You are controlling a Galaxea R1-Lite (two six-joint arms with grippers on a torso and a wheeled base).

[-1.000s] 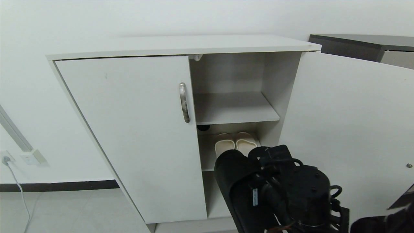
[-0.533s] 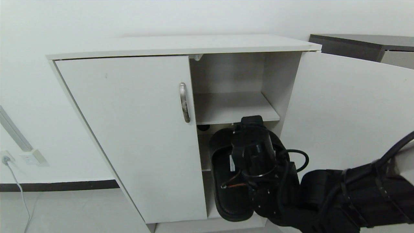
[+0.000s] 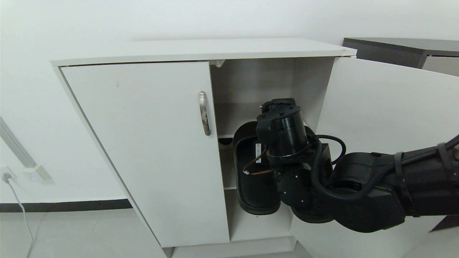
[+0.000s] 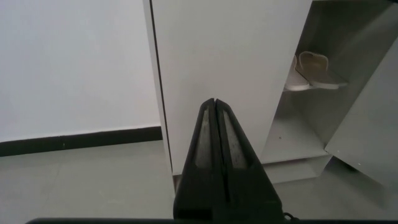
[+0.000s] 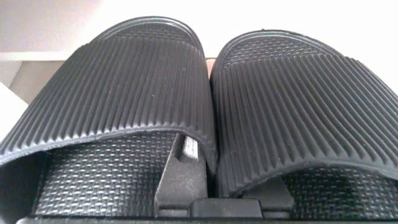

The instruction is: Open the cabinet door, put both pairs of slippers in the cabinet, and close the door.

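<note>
The white cabinet [image 3: 200, 50] has its right door [image 3: 376, 125] swung open and its left door [image 3: 143, 143] closed. My right gripper [image 5: 214, 180] is shut on the pair of black slippers [image 3: 251, 172], pinching their inner edges side by side [image 5: 124, 81]. The pair hangs tilted in the open half, in front of the middle shelf and reaching up to the upper shelf's edge. A beige pair of slippers [image 4: 314, 65] lies on the middle shelf. My left gripper [image 4: 214, 109] is shut and holds nothing, low in front of the closed door.
A metal handle [image 3: 203, 113] sits on the closed door. The upper shelf [image 3: 236, 118] and the bottom compartment [image 3: 258, 225] are bare. A dark cabinet [image 3: 401, 50] stands behind on the right. A wall socket and cable [image 3: 7, 177] are at the left.
My right arm has risen and pushed forward, carrying the black slippers up toward the upper shelf. They now cover the beige pair in the head view.
</note>
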